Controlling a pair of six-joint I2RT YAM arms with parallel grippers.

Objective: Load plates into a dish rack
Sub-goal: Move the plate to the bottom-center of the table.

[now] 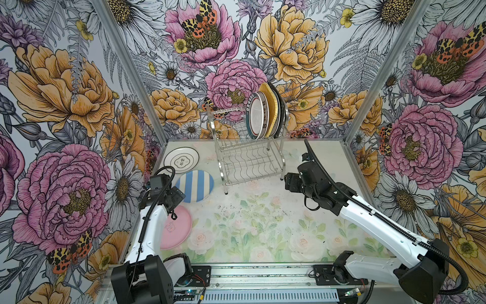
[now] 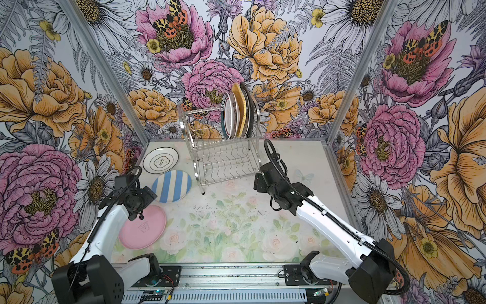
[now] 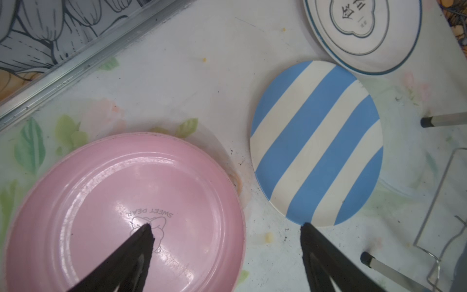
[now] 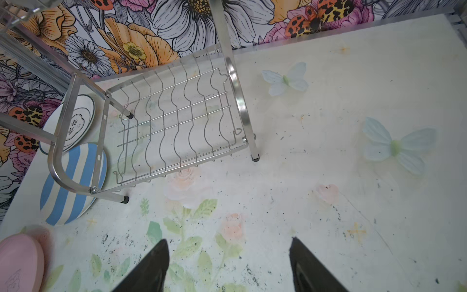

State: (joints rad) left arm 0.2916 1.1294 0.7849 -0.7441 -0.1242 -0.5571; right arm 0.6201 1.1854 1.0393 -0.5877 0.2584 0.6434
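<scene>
The dish rack (image 1: 249, 160) (image 2: 223, 160) stands at the back of the table. Several plates (image 1: 265, 115) stand upright at the right end of its upper tier; its wavy lower shelf (image 4: 177, 121) holds nothing. Three plates lie flat at the left: a white ringed plate (image 1: 181, 160) (image 3: 364, 35), a blue-white striped plate (image 1: 196, 185) (image 3: 318, 141) and a pink plate (image 1: 176, 229) (image 3: 126, 192). My left gripper (image 1: 181, 196) (image 3: 226, 225) hangs open above the gap between the pink and striped plates. My right gripper (image 1: 289, 181) (image 4: 228, 240) is open over bare table by the rack's front right leg.
Metal-framed floral walls (image 1: 126, 60) close in the table on three sides. The rack's legs (image 3: 444, 118) stand just beyond the striped plate. The flower-printed table surface (image 1: 263, 226) stretches between the arms, flecked with dark specks.
</scene>
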